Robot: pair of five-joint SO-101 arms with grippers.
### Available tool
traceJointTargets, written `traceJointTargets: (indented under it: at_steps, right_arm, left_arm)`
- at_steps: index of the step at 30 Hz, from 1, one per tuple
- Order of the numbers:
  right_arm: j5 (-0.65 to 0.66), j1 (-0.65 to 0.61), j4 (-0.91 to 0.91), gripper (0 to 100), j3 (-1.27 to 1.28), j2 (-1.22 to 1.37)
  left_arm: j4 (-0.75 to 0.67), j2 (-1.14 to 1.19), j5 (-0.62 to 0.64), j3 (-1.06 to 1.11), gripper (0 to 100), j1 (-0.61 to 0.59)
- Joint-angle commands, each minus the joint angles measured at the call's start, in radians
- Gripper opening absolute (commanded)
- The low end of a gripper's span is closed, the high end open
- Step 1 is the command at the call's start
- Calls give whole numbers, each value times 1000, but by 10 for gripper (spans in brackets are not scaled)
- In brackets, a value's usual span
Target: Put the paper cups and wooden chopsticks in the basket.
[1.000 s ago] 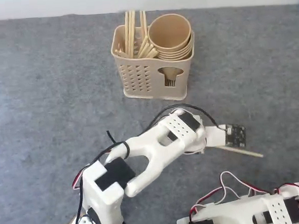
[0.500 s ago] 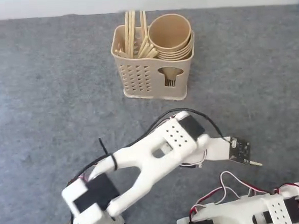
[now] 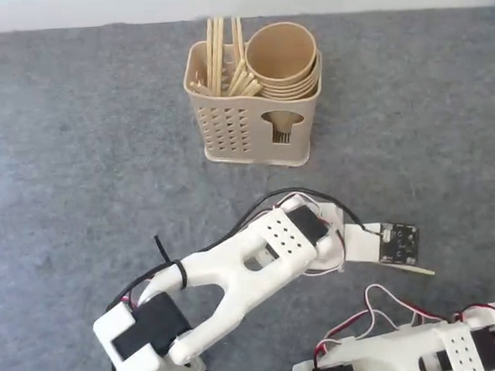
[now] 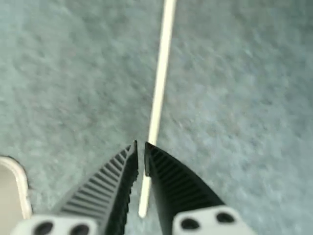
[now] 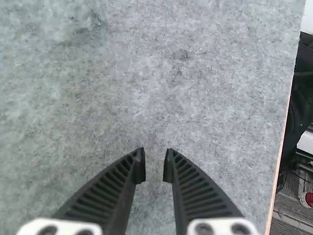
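While my right jaws sit slightly apart over the grey worktop [image 5: 146,73], my left jaws are shut above one chopstick [image 4: 160,83] just ahead; farther back stands the basket [image 3: 244,131], holding stacked paper cups [image 3: 280,53] and a bunch of chopsticks [image 3: 220,57].

Grey felt mat [image 3: 78,162], pale wall [image 3: 219,0]

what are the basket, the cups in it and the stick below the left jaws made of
Basket: looks like moulded plastic, matte beige, with rows of punched holes.
Cups: probably paper, matte tan, thin stacked rims.
Stick: likely bare pale wood, slim and straight; grain too blurred to confirm.
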Motion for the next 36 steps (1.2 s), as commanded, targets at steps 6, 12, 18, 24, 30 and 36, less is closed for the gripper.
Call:
traceJointTargets:
  at_steps: [6,12,18,24,30,36]
  right_arm:
    - [14,5,7,76,18,-15]
    - [14,5,7,76,18,-13]
    - [14,5,7,76,18,-12]
    - [15,13,4,76,18,-19]
    - [51,31,-4,76,18,-21]
    - [48,30,5,76,18,-21]
  left_arm:
    - [-63,173,132,-147,187,-17]
    - [35,321,133,-297,186,-17]
    - [64,410,135,-406,103,-25]
    - [143,477,130,-483,11,6]
    - [247,494,129,-516,12,8]
    - [371,465,133,-533,12,58]
